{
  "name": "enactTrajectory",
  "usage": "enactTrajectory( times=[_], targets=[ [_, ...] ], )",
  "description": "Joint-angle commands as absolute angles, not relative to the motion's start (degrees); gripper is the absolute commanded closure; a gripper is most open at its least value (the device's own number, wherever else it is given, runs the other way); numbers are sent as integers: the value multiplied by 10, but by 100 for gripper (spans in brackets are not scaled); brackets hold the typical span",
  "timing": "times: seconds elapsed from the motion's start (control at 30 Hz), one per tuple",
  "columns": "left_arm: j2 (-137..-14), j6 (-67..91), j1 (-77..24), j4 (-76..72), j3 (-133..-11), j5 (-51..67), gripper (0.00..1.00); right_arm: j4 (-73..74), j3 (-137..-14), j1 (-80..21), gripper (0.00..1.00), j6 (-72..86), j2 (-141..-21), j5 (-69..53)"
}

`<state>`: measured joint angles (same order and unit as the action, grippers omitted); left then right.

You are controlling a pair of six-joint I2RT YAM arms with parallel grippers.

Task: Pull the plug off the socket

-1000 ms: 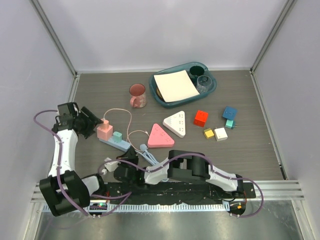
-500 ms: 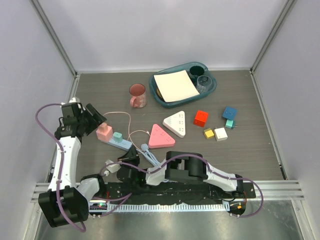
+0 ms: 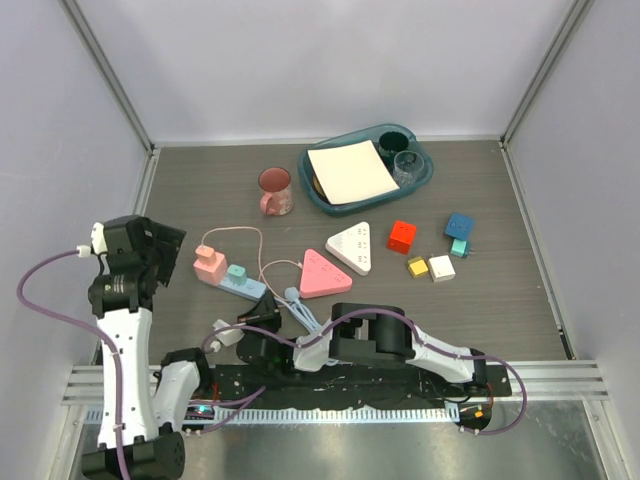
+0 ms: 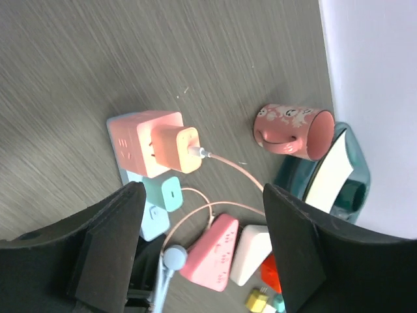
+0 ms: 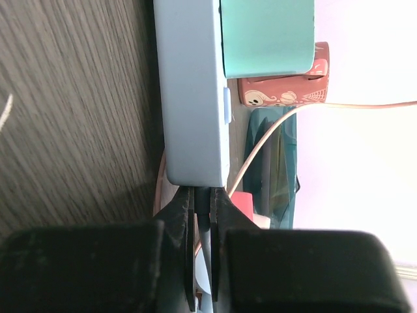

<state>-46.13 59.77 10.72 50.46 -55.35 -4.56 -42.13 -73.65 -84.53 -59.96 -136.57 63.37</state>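
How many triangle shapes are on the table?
2. The pink triangle lies flat in the middle of the table. The white triangle sits right beside it, on the side nearer the tray. No other triangle shows, and none seems hidden.

Left arm (image 3: pixel 125 345), right arm (image 3: pixel 440 352): white links, black joint housings. Purple cable (image 3: pixel 40 300) along each. Left gripper (image 4: pixel 202 189) fingers (image 4: pixel 107 241) matte black.

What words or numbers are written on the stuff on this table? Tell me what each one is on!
None: no word, number or brand can be read in any view.
On the pink mug: only white doodles like little faces, no letters.
On the white triangular board: tiny grey marks, too small to read.
On the plug: only holes, no writing.
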Motion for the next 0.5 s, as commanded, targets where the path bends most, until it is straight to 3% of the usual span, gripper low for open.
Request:
enactTrajectory(
  times=[0.0, 0.2, 0.47],
  targets=[
    [-505, 707, 107, 583, -591, -40, 21, -503, -737, -850, 99, -628, -1373, 675],
    [-612, 703, 108, 632, -626, -2, 19, -561, -726, -852, 99, -685, -1382, 676],
    [-631, 736, 108, 603, -605, 4, 15, -598, -718, -855, 94, -731, -1384, 672]
  ],
)
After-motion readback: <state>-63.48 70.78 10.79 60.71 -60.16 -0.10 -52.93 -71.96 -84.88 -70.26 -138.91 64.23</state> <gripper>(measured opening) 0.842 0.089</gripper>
